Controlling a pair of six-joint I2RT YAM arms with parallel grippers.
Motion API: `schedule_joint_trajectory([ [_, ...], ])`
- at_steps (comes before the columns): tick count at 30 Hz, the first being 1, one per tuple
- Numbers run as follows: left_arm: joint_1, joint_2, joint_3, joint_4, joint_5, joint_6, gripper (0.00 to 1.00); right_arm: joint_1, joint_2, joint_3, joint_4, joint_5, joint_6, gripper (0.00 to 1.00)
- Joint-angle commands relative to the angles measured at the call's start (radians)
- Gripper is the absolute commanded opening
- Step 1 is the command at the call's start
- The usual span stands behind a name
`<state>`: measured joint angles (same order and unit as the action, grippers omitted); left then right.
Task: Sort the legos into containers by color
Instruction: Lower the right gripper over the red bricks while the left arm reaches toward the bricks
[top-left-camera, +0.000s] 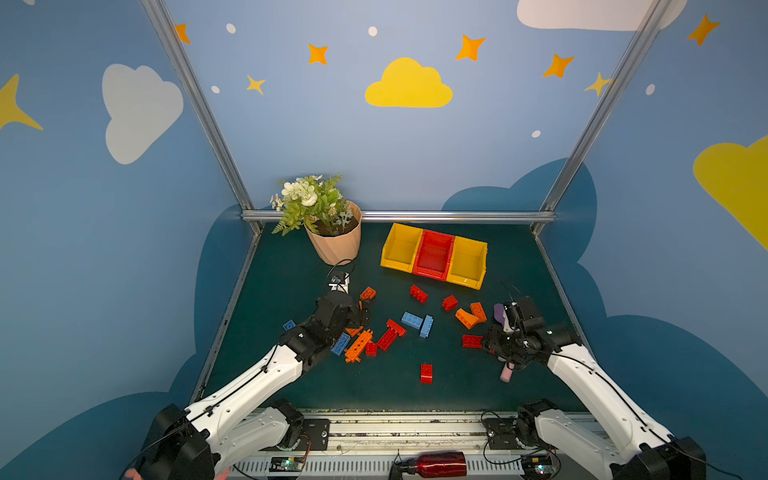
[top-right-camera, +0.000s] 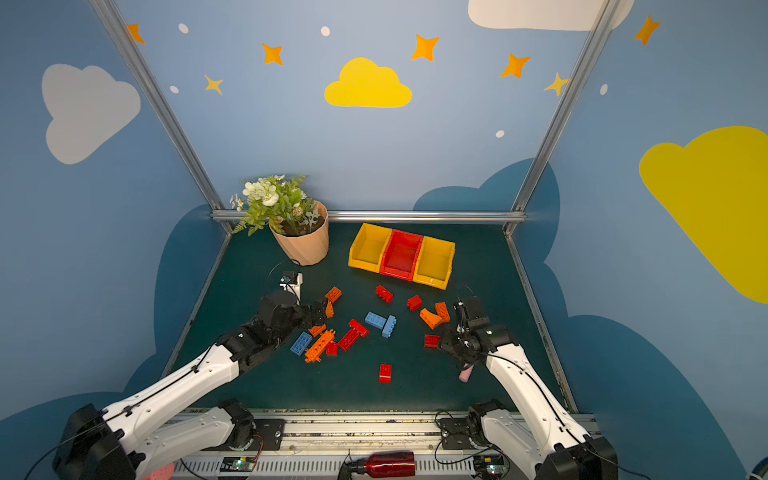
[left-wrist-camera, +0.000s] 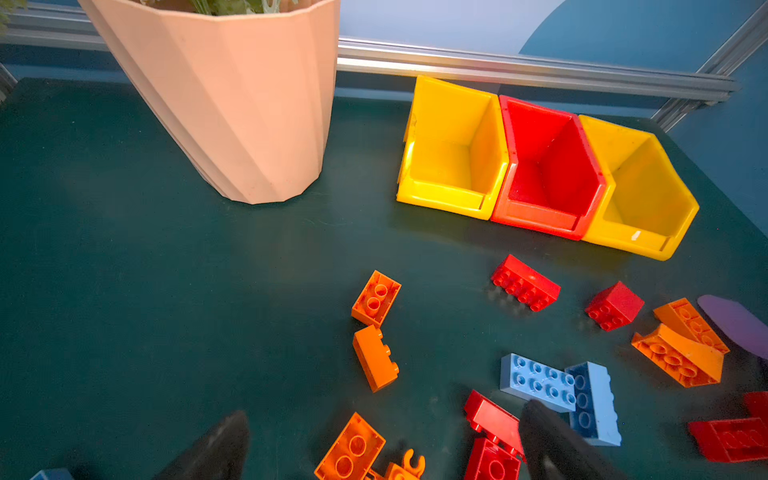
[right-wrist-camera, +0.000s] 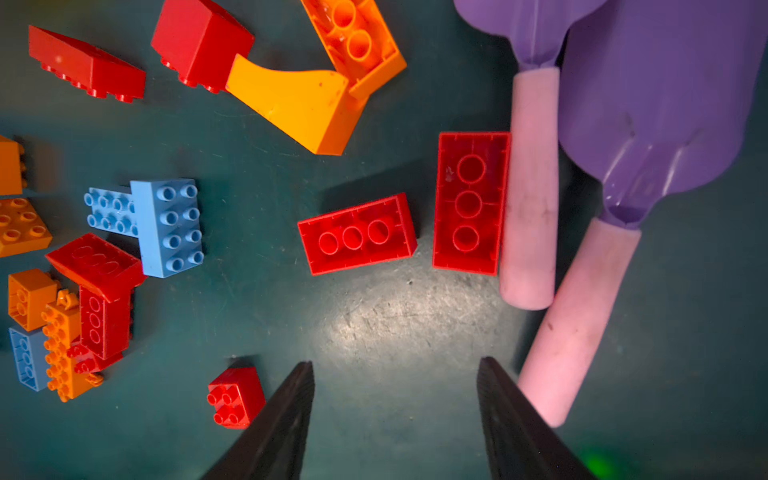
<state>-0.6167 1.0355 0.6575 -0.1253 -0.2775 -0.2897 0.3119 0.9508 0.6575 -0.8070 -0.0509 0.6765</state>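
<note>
Red, orange and light blue legos lie scattered over the dark green table. In both top views a cluster sits beside my left arm. My left gripper is open and hovers above an orange brick, holding nothing. My right gripper is open over bare table. Ahead of it lie two upturned red bricks. A small red brick lies just outside one finger. The containers stand in a row at the back: yellow, red, yellow, all empty.
A peach flower pot stands at the back left. Two purple toy shovels with pink handles lie right beside my right gripper. A red bottle lies below the front rail.
</note>
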Motion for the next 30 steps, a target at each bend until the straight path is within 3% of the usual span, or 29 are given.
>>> schedule_joint_trajectory([
  [1,-0.003,0.006,0.030,-0.016,-0.008,0.001,1.00,0.003,-0.004,-0.044,0.001,-0.042,0.057,0.59],
  [17,-0.002,-0.014,0.002,0.007,-0.027,0.016,1.00,-0.001,0.145,-0.079,0.127,-0.042,0.065,0.64],
  [30,-0.002,-0.028,-0.009,0.024,-0.050,0.043,1.00,-0.007,0.239,-0.023,0.130,0.061,0.041,0.66],
])
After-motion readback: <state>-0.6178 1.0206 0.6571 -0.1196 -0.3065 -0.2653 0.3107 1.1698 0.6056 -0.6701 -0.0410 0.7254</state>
